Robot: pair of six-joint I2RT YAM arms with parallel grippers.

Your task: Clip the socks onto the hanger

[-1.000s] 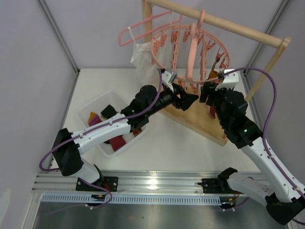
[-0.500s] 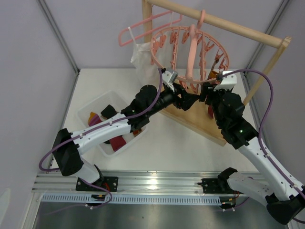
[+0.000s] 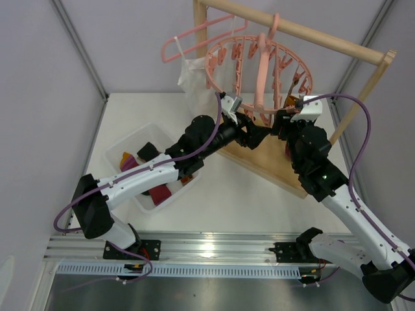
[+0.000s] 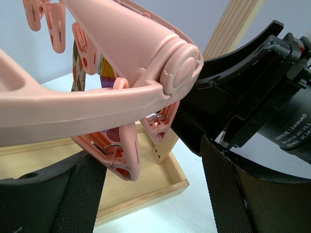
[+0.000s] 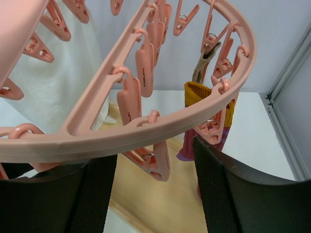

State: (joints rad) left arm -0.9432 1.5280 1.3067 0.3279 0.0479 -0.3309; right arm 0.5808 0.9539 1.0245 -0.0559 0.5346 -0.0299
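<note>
At the hanger (image 5: 160,127), left tool (image 4: 153,194) and right tool (image 5: 155,194) are held open, empty; a clip is apparently being approached, and a sock (image 3: 159,192) must be fetched next.

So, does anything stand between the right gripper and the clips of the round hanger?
Nothing visible does. The right gripper is open just under the rim of the hanger, and one clip hangs in view between its fingers.

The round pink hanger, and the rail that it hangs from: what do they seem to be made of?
The round hanger: apparently moulded plastic, smooth with a soft sheen, with ring, ribs and clips all in one even pink. The rail: probably bare wood, pale tan and matt, though its grain is too fine to see from above.
</note>
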